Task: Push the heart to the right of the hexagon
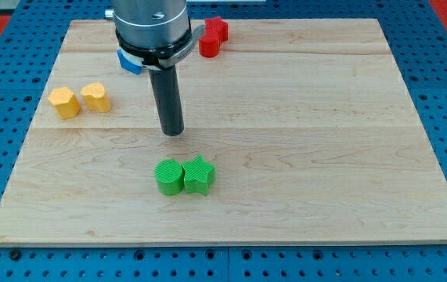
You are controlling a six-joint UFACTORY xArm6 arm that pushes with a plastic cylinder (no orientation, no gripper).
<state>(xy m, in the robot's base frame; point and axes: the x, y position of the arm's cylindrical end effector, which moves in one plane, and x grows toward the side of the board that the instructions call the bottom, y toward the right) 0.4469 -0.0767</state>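
Note:
A yellow hexagon [64, 103] lies near the board's left edge. A yellow heart [95, 96] lies just to its right, with a small gap between them. My tip [174, 131] rests on the board to the right of the heart and a little lower in the view, about a hand's width away. It touches no block.
A green round block [169, 177] and a green star [199, 175] lie touching, below my tip. Two red blocks [213, 37] lie at the board's top edge. A blue block [129, 61] is partly hidden behind the arm. The wooden board [325, 157] lies on a blue pegboard.

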